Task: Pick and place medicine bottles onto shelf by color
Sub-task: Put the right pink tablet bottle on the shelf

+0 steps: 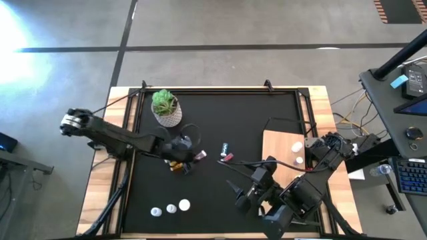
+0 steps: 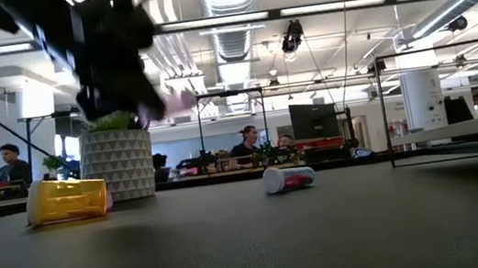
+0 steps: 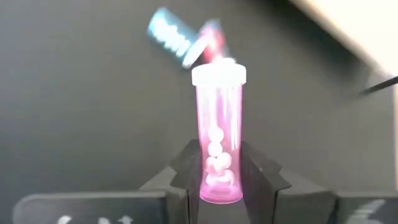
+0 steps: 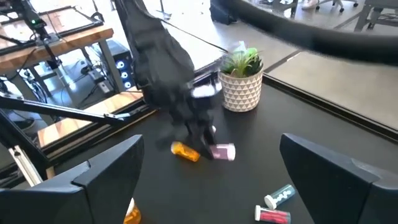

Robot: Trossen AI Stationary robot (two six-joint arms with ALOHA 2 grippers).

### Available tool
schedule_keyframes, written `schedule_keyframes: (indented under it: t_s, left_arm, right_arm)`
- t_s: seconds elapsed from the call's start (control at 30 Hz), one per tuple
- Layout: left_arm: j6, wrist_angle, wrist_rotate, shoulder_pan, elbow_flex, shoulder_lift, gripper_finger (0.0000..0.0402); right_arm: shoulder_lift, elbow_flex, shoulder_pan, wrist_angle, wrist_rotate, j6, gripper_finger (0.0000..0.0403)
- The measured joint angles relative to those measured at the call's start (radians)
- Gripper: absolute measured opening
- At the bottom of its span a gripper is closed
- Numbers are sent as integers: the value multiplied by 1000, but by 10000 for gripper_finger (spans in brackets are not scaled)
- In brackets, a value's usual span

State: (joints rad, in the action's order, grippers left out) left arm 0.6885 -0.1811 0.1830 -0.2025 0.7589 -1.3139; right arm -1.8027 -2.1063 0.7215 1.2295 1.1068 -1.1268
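My left gripper [image 1: 191,155] is over the middle of the black mat [image 1: 213,200], shut on a pink medicine bottle [image 3: 219,134] with a white cap. One amber bottle lies just below it. A teal-banded bottle [image 1: 225,147] and a pink one [image 1: 227,158] lie on their sides to its right. Three white-capped bottles [image 1: 171,209] stand near the front edge. The pale wooden shelf [image 1: 279,148] at the right carries two white bottles [image 1: 297,153]. My right gripper [image 4: 217,180] hangs open above the mat's front right, holding nothing. My left gripper pinches the pink bottle's clear body near its base [image 3: 219,182] between its two fingers [image 3: 193,169]. It comes slanting down from the table's left. The bottle lies along the fingers, with its cap [image 3: 219,73] pointing away from the gripper. In the low view it is lifted clear of the mat.
A potted green plant [image 1: 165,107] in a white patterned pot stands at the mat's far left, close behind my left arm. A dark metal frame [image 1: 220,90] runs round the mat, inside the wooden table rim [image 1: 320,100].
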Motion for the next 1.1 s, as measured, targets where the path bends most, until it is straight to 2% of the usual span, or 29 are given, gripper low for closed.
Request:
schedule_keyframes:
  t_s: [0.13, 0.33, 0.5, 0.8, 1.1]
  left_arm:
    - [-32, 130, -55, -2, 0, 120, 68]
    - [-90, 243, -113, -26, 2, 207, 70]
    - [-182, 279, -137, -79, 22, 199, 71]
    - [-329, 284, -147, -104, 68, 172, 72]
    - [-377, 297, -158, -107, 70, 168, 72]
  right_arm:
    - [0, 0, -28, 0, -84, 82, 366]
    - [3, 0, -102, -16, -174, 241, 366]
    - [2, 0, -195, -101, -370, 397, 366]
    - [2, 0, -301, -200, -618, 632, 365]
    - [2, 0, -349, -270, -704, 728, 366]
